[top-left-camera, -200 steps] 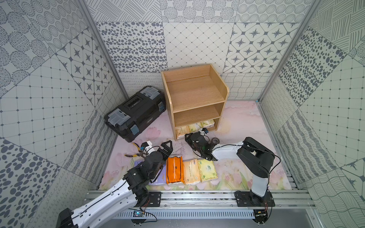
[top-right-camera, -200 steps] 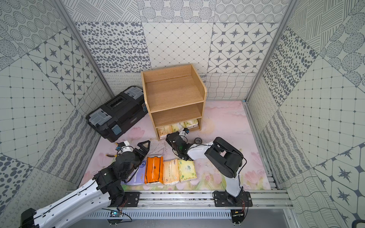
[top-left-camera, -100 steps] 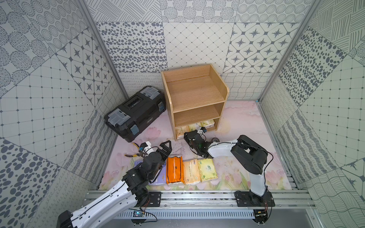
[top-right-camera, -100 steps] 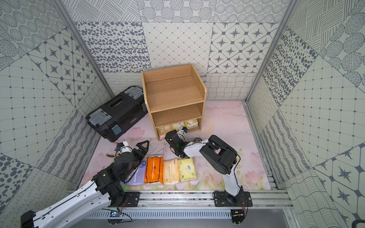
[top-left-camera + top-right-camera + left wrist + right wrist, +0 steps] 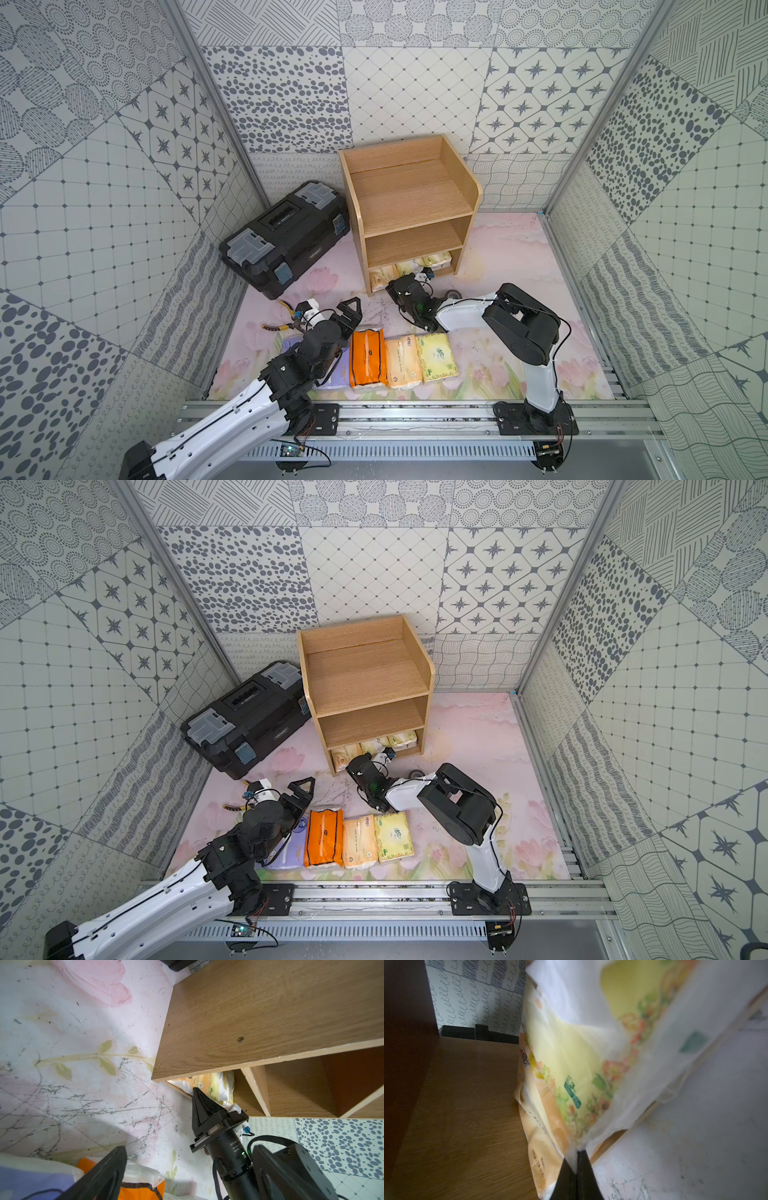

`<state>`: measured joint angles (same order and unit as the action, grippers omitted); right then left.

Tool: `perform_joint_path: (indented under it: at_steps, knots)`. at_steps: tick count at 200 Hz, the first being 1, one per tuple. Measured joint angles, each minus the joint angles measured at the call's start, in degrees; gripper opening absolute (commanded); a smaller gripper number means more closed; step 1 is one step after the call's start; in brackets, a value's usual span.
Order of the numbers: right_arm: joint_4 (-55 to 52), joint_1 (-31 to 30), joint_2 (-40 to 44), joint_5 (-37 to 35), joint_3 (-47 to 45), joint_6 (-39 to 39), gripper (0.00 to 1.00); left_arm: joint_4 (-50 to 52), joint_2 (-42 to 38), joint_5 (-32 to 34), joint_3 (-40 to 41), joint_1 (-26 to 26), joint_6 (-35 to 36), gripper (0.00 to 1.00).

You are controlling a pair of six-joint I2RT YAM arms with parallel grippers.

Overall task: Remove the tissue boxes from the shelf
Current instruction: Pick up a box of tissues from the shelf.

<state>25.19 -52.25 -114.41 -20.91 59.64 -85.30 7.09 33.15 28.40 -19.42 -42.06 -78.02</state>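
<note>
The shelf [image 5: 409, 195] stands at the back of the floral mat, its two upper tiers bare. A black toolbox [image 5: 286, 237] lies just beside it. Only the bottom tier holds stock: several cream and yellow-green packs [image 5: 436, 259] show at its open front. In front of the shelf, near the robot's rail, four packs lie side by side in a row: lavender pack [image 5: 338, 372], orange pack [image 5: 366, 357], cream pack [image 5: 402, 360] and green-printed pack [image 5: 438, 357].

The step in hand is the pull-out from the bottom tier. The right gripper [image 5: 576, 1159] sits at the mouth of that tier, clenched on the thin plastic flap at the end of a cream pack. That pack rests on the bottom board at its front edge, against a yellow floral neighbour. The left gripper [image 5: 344, 316] hangs in front of the shelf over the lavender end of the row, jaws spread wide and grasping nothing.

The next move probably calls for a straight, level draw away from the shelf. The hold is on wrapper, not on the pack's body (a flap may stretch or slip), so a slow pull looks wise. The neighbour may be dragged along. Once clear of the board, the pack would go at the row's green end.
</note>
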Motion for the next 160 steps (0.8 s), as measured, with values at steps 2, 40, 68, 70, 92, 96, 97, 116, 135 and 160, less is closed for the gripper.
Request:
perform_joint_path:
  at_steps: [2, 40, 68, 70, 92, 96, 97, 116, 135, 160]
  knots:
    - [0.1, 0.0, 0.1, 0.0, -0.2, 0.0, 0.0, -0.2, 0.2, -0.1, 0.1, 0.2, 0.0, 0.99]
    - [0.6, 0.0, 3.6, 1.4, -3.8, 0.3, 0.0, -3.6, 4.4, -3.0, 0.4, 2.9, -0.2, 0.99]
    - [2.1, 0.0, 6.1, 2.7, -6.4, 0.2, 0.0, -7.9, 7.8, -5.0, 0.9, 4.0, -0.4, 1.0]
    - [2.1, 0.0, 6.2, 2.8, -6.6, 0.2, 0.0, -8.5, 8.2, -5.2, 1.0, 4.1, -0.4, 0.99]
    - [3.0, 0.0, 7.7, 3.7, -8.6, 0.1, 0.0, -12.9, 10.8, -6.4, 2.4, 4.9, -1.1, 1.0]
    - [3.0, 0.0, 8.0, 3.9, -9.0, 0.2, 0.0, -13.5, 11.2, -6.7, 2.6, 5.0, -1.3, 0.99]
    - [3.0, 0.0, 8.1, 3.9, -9.1, 0.1, 0.0, -13.7, 11.3, -6.8, 2.6, 5.0, -1.3, 0.99]
    - [3.4, -0.1, 9.7, 4.5, -11.3, -0.2, 0.0, -17.2, 13.3, -7.6, 3.2, 5.5, -2.0, 0.99]
    - [3.8, -0.2, 11.2, 4.9, -13.0, -0.5, 0.0, -20.1, 15.2, -8.3, 3.4, 5.7, -2.9, 0.99]
    - [4.1, -0.2, 13.3, 5.2, -14.5, -0.7, 0.0, -24.2, 18.6, -9.2, 3.4, 5.8, -3.9, 0.99]
